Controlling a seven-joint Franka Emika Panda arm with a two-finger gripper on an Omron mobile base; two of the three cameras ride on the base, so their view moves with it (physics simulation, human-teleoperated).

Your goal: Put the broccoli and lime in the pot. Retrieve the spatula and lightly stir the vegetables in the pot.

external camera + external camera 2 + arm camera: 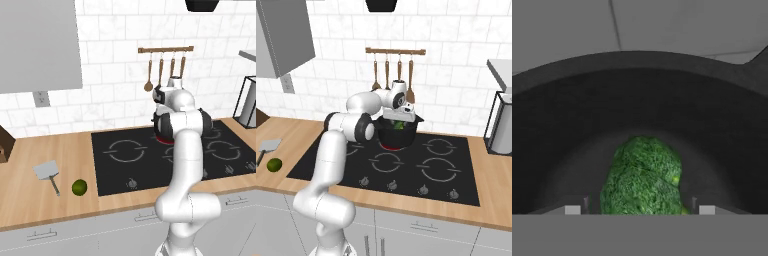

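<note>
Wood-coloured table (50,150) runs under a white tiled wall, with a black hob (406,165) set into it. The white arm (187,165) reaches from the base over the hob to the back burner, where the black pot (397,134) stands on a red-glowing ring. The fingers (639,207) hang over the pot's mouth, pointing down into it. In the hand view the broccoli (643,177) sits between the two tips inside the pot; the tips are set wide, one on each side of the floret, but whether they press it or stand clear I cannot tell. In the right base view a bit of green shows at the pot's rim, under the hand. Well away on the table, left of the hob, lies the spatula (47,172), blade flat, handle toward the table's front edge. The lime (79,187) rests just beside its handle, apart from it. Wooden utensils (393,75) hang from a rail on the wall above the pot.
</note>
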